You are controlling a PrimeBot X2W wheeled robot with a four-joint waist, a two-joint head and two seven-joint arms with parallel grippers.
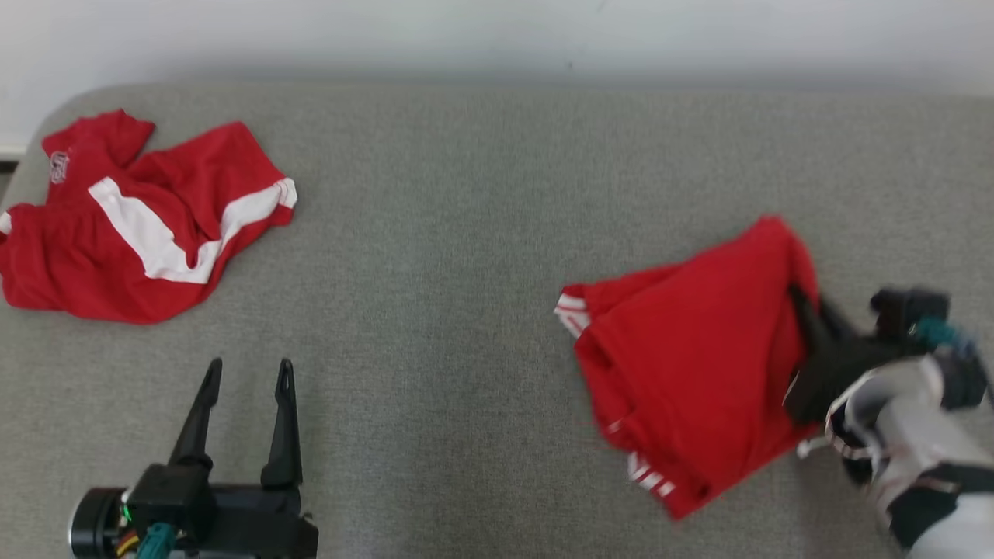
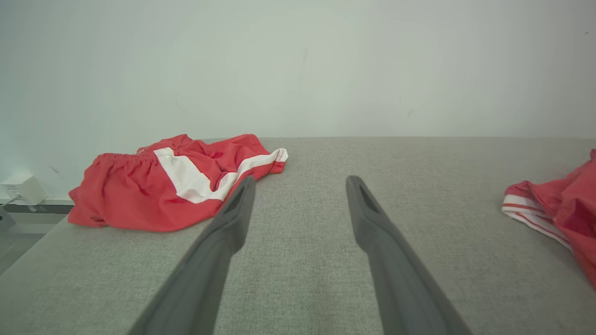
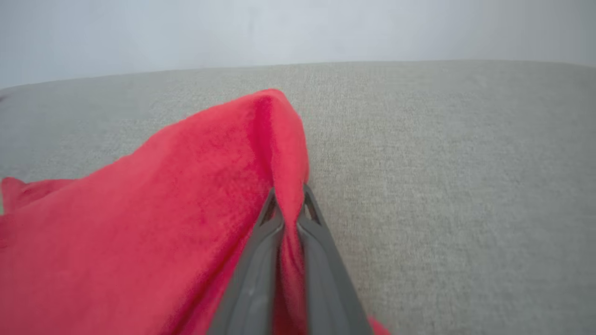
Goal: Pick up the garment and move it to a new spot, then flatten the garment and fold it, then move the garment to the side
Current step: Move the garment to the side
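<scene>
The right gripper [image 1: 800, 299] is closed tight on a fold of the red garment [image 1: 699, 349]. In the right wrist view the two dark fingers [image 3: 260, 260] press together with a thin pleat of cloth pinched between them. From that pinch the fabric rises to a soft ridge just beyond the fingertips, then spreads down and away to that view's left. In the head view the pinch sits at the garment's right edge. The rest of the garment fans out to the left of the fingers in a rough triangle on the right part of the grey cushion [image 1: 466, 233].

The garment is a soft, matte knit, bunched into loose overlapping layers. It has narrow white striped trim at its left corner and along its lower edge. The cushion is a flat pad with a coarse woven texture and rounded far corners, set against a plain pale wall [image 2: 298, 70].

The left gripper [image 1: 250, 365] hovers over the near left of the cushion with its fingers spread wide apart and nothing between them, well apart from the garment. A pair of red shorts [image 1: 140, 225] lies crumpled at the far left corner. They are smoother and shinier, with broad white bands and a gathered waistband.
</scene>
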